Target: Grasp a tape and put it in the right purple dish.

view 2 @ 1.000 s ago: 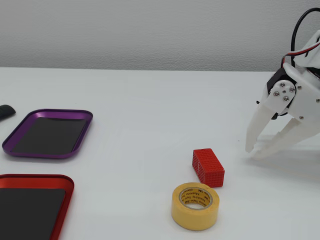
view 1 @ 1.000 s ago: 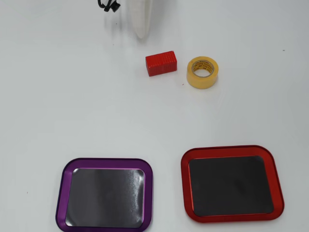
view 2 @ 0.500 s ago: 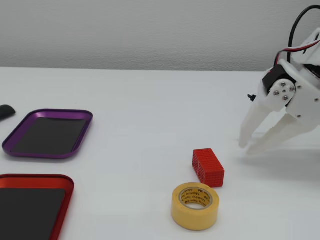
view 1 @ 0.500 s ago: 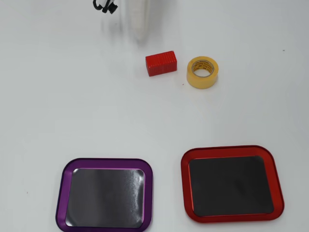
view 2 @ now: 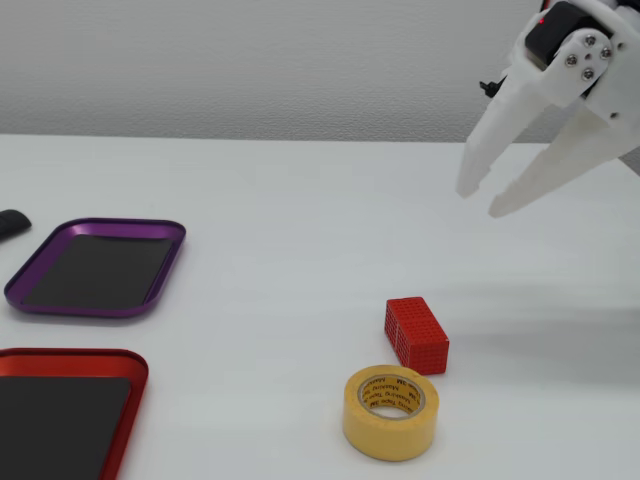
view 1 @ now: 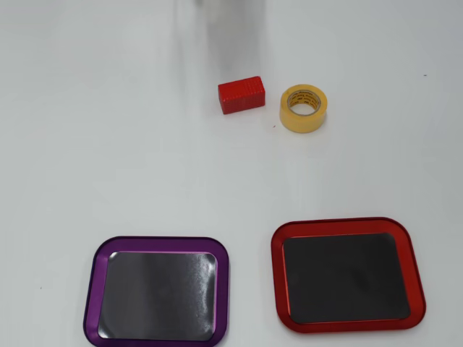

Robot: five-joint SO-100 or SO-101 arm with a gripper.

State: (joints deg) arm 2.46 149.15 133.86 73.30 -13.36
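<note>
The yellow tape roll lies flat on the white table, its tan core up; in the fixed view it sits near the front. The purple dish is at the bottom left of the overhead view and empty; in the fixed view it is at the left. My white gripper hangs high at the upper right of the fixed view, well above and behind the tape, jaws a little apart and empty. It does not show in the overhead view, only a blurred shadow at the top.
A red rectangular block lies just left of the tape in the overhead view; in the fixed view it is just behind it. A red-rimmed tray sits right of the purple dish. A dark object lies at the fixed view's left edge.
</note>
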